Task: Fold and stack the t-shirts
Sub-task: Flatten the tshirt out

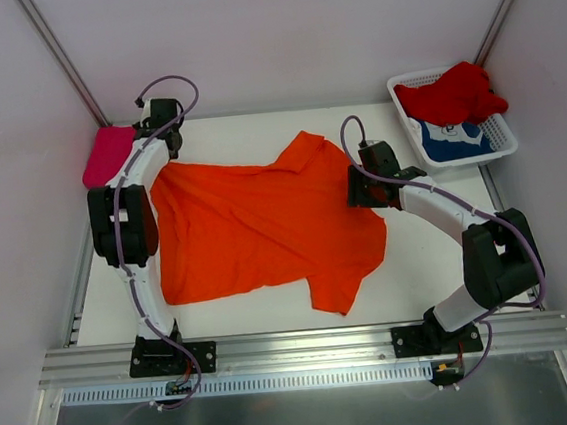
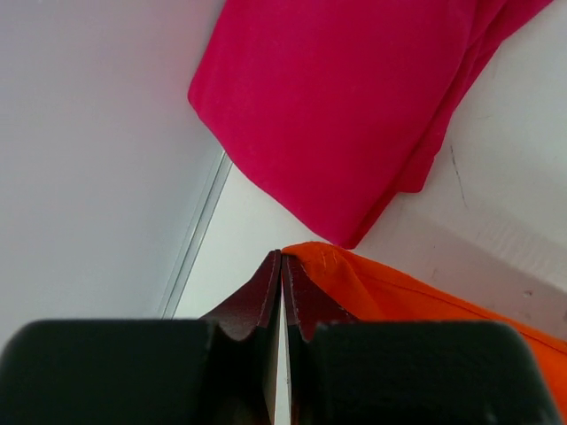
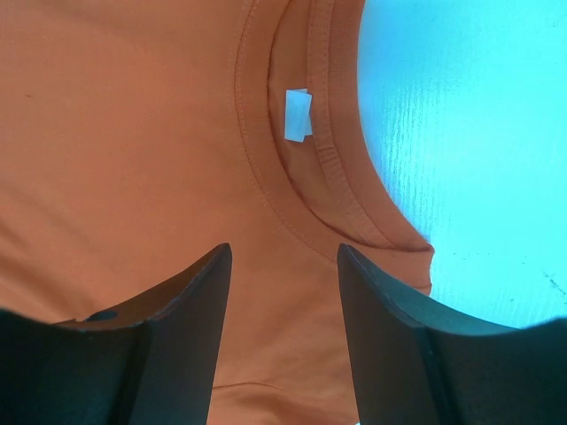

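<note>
The orange t-shirt (image 1: 255,225) lies spread flat mid-table, collar towards the right. My left gripper (image 1: 162,149) is at its far left corner, shut on the cloth's edge; the left wrist view shows the orange hem (image 2: 416,297) pinched at the tips of my left gripper (image 2: 282,257). The folded magenta t-shirt (image 1: 107,154) lies just beyond, at the far left; it also shows in the left wrist view (image 2: 345,97). My right gripper (image 1: 356,187) is open over the collar (image 3: 328,159), its jaws either side of the orange cloth (image 3: 133,133). The red t-shirt (image 1: 453,94) and blue t-shirt (image 1: 452,139) are in the basket.
The white lattice basket (image 1: 502,136) stands at the far right corner. White walls close in the left, back and right. An aluminium rail (image 1: 306,346) with both arm bases runs along the near edge.
</note>
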